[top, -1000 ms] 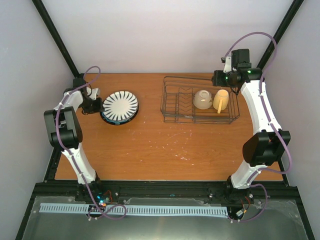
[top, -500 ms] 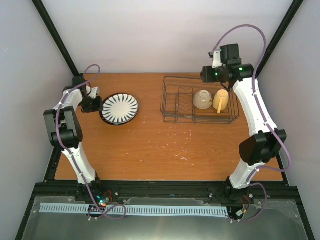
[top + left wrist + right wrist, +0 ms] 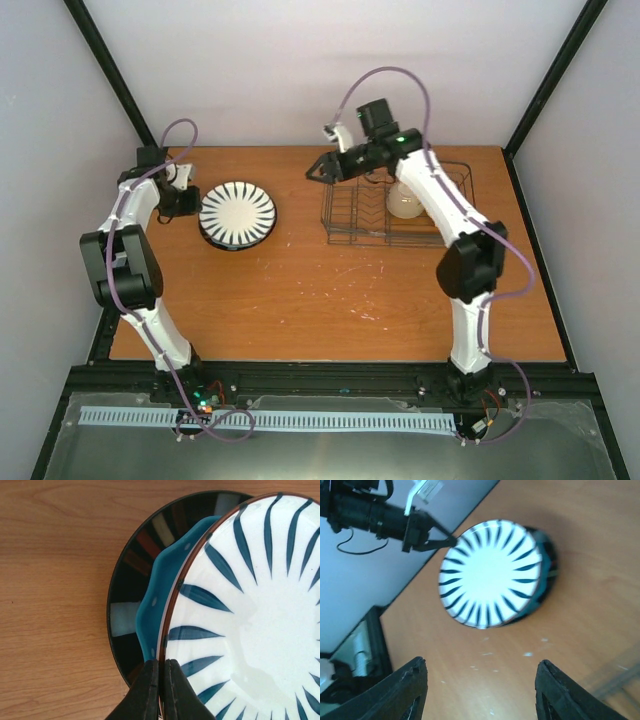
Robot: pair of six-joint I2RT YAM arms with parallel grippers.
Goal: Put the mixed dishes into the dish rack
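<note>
Now swung leftward over rack's (image 3: 342, 205) left end: right gripper (image 3: 480, 665), jaws wide apart; left gripper (image 3: 160, 690) pinched on striped plate's (image 3: 250, 620) rim.

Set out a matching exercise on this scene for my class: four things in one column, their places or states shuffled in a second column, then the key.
Column one:
1. striped plate
2. teal plate
3. pale cup
4. right gripper

Column two:
A. inside the dish rack
B. open, holding nothing
C. rim pinched by the left gripper
D. directly under the striped plate

Pairs: 1-C, 2-D, 3-A, 4-B
</note>
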